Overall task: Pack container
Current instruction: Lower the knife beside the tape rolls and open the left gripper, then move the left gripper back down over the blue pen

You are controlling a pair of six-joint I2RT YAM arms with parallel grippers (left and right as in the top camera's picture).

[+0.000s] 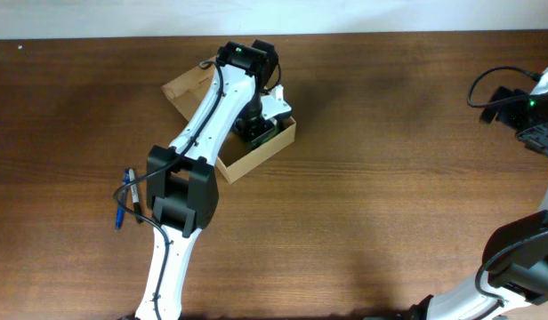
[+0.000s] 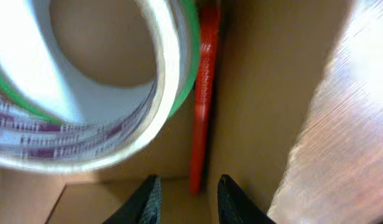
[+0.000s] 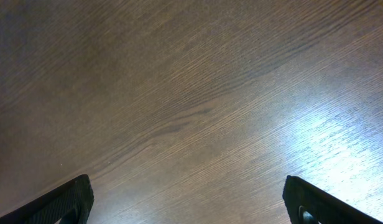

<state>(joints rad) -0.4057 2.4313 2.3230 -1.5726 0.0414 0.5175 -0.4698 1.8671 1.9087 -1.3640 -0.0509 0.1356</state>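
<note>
Inside container (image 1: 253,158), left pincer (image 2: 188,191) narrowly ajar

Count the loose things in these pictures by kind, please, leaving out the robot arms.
Box: 1
Tape roll, in the box: 1
Orange stick, in the box, kind unclear: 1
Pens, on the table: 2
Total: 5

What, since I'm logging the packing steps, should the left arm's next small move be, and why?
Probably lift the left gripper straight out of the container: its jaws stand open and empty, the tape roll and orange item already lie inside, and a blue pen waits outside.
</note>
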